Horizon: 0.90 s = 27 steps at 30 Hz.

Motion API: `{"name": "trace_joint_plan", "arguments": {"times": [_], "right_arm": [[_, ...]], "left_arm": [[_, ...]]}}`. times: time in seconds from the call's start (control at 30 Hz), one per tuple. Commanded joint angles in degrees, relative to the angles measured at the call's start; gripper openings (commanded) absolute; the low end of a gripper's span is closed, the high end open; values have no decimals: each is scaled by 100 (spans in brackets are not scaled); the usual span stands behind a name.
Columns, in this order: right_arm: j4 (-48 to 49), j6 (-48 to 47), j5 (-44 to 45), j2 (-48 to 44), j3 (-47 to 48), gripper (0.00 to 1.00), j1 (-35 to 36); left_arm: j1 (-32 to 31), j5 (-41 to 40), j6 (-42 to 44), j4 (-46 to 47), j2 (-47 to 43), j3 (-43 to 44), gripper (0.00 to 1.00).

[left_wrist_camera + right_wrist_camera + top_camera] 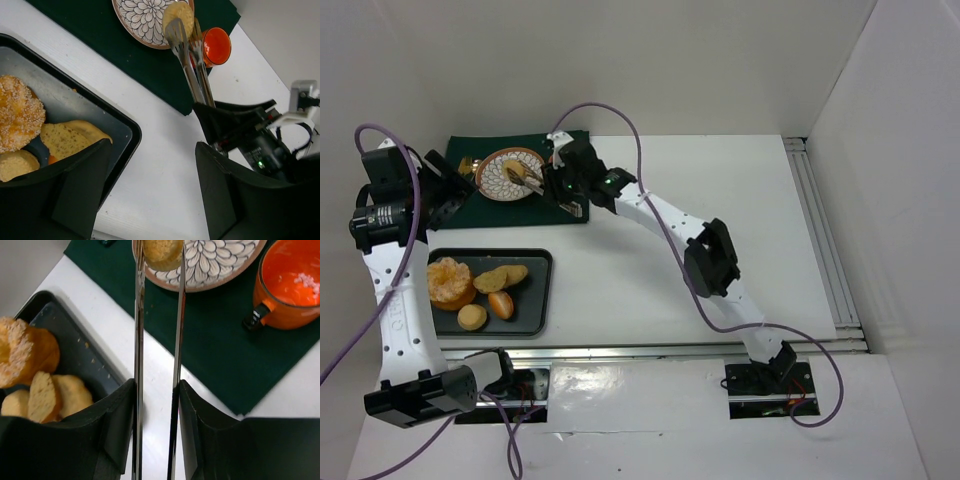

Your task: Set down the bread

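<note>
My right gripper [157,390] is shut on a pair of metal tongs [138,340]. The tong tips pinch a tan bread roll [161,252] over the flower-patterned plate [215,265]. From above, that roll [517,176] sits on the plate [498,188] with the right gripper [565,185] just to its right. More bread [500,278] lies in the dark tray [542,290]. My left gripper [152,150] is open over the left end of the green mat, with nothing between its fingers.
An orange cup [290,285] stands on the dark green mat [225,355] beside the plate. A large sugared bun [450,282] fills the tray's left end. White walls close in the table at the back and right.
</note>
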Motion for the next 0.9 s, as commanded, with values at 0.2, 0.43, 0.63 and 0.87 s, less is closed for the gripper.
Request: {"name": "trace_joint_plan", "arguments": {"times": [0.2, 0.43, 0.63, 0.87], "right_arm": [[2264, 63, -383, 1477, 1344, 44, -79], [2642, 116, -346, 1610, 1126, 58, -193], [2642, 63, -470, 1312, 1040, 62, -193], [2178, 63, -742, 462, 531, 57, -193]], "left_arm": [[32, 121, -133, 96, -153, -133, 81], [32, -186, -10, 43, -206, -71, 81], [32, -186, -10, -10, -311, -202, 81], [32, -133, -10, 52, -425, -405, 81]]}}
